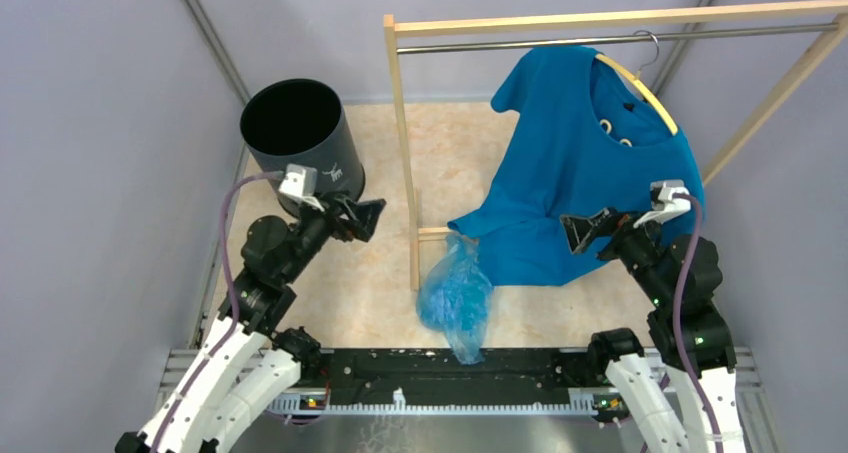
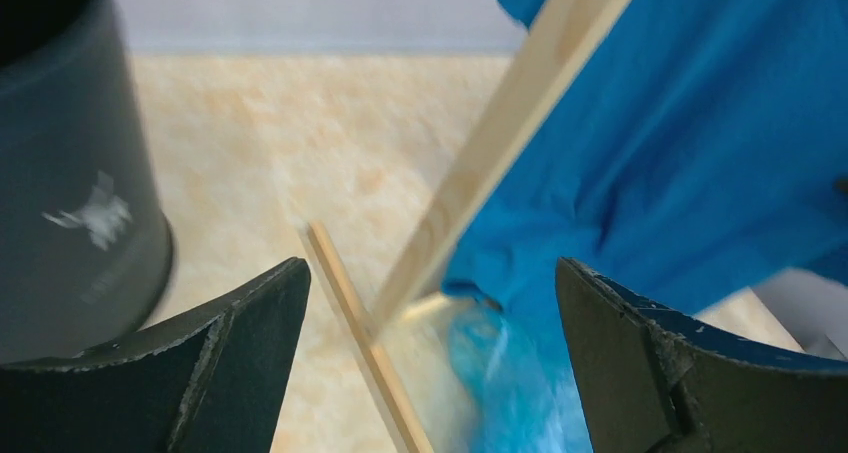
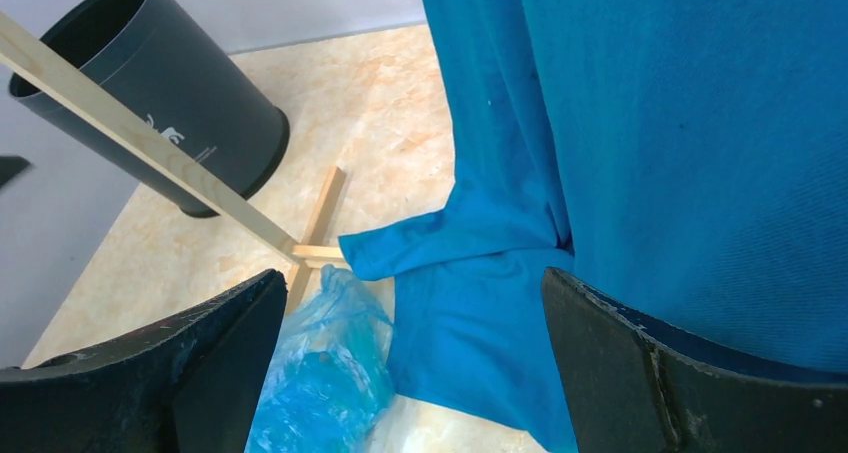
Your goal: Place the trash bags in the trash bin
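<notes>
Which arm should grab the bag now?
Probably left. The right gripper, open, sits on the same side of the rack post as the bag, with only the shirt hanging close by. The left gripper, also open, would have to reach past that post, but it's close to the bin, where the bag has to go.

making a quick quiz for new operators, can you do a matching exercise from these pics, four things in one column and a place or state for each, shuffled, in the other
Things:
1. trash bag
2. trash bin
3. T-shirt
4. left claw

Places or states:
a. hangs from the wooden rack
b. open, holding nothing
c. upright, in the far left corner
d. crumpled on the table, by the foot of the rack's post

Pairs: 1-d, 2-c, 3-a, 4-b
</notes>
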Available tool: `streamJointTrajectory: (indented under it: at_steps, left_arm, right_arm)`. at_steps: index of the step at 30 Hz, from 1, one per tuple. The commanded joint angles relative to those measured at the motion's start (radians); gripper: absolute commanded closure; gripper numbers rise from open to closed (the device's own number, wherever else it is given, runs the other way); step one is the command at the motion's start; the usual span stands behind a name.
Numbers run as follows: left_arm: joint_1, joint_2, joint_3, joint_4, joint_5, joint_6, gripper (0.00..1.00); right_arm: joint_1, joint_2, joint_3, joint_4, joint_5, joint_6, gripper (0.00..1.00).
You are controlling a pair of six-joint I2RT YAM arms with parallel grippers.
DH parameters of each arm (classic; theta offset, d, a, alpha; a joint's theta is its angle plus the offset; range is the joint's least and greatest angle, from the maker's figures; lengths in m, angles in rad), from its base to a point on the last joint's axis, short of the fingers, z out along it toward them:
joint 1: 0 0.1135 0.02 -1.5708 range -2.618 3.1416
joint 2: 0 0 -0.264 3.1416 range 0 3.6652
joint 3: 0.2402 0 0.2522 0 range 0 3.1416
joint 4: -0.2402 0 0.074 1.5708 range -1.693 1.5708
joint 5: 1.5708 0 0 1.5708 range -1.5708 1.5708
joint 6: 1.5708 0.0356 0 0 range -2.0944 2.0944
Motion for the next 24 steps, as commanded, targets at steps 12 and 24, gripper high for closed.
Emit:
streamJointTrajectory:
  at_steps: [12, 24]
  left_arm:
    - [-0.126, 0.298, -0.178, 0.037, 0.530, -0.275, 0.02]
    - [-0.517, 0.568, 0.083, -0.136, 0.005, -0.138, 0.03]
  right_arm:
    - [-0.004, -0.020, -0.167, 0.213, -0.348, 0.114, 0.01]
    - [0.252, 0.121, -0.334, 0.379, -0.221, 0.248, 0.01]
